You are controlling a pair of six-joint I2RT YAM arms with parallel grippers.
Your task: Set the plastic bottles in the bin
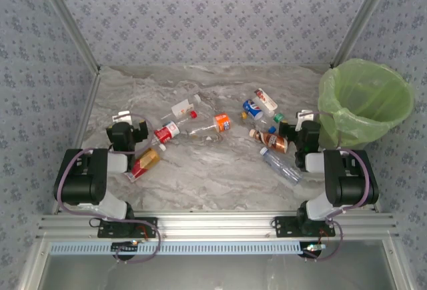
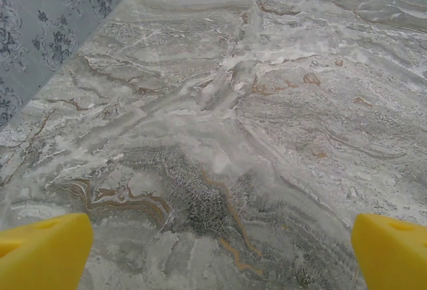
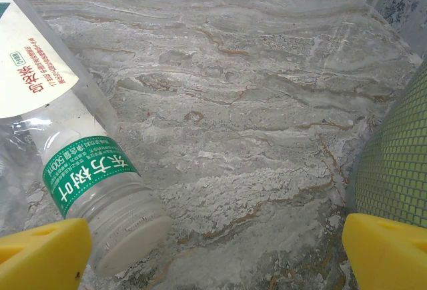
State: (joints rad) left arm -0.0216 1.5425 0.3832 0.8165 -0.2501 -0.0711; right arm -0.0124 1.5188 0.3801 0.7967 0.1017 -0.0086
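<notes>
Plastic bottles all lie loose on the marble surface, so by my judgement the job has hardly begun. Nearest my bases, a red-and-yellow bottle rests beside my left arm and a clear bottle beside my right. My left claw hangs with its fingers wide apart over bare stone, holding nothing. My right claw is spread just as wide and also empty; a green-labelled bottle lies on its side just beside one of its fingers, white cap toward me. Farther out, the remaining bottles are scattered across the middle, about nine in all as I count them. At the far right stands the bin, close to my right claw, and its green bag looks empty. Every bottle is left to move.
</notes>
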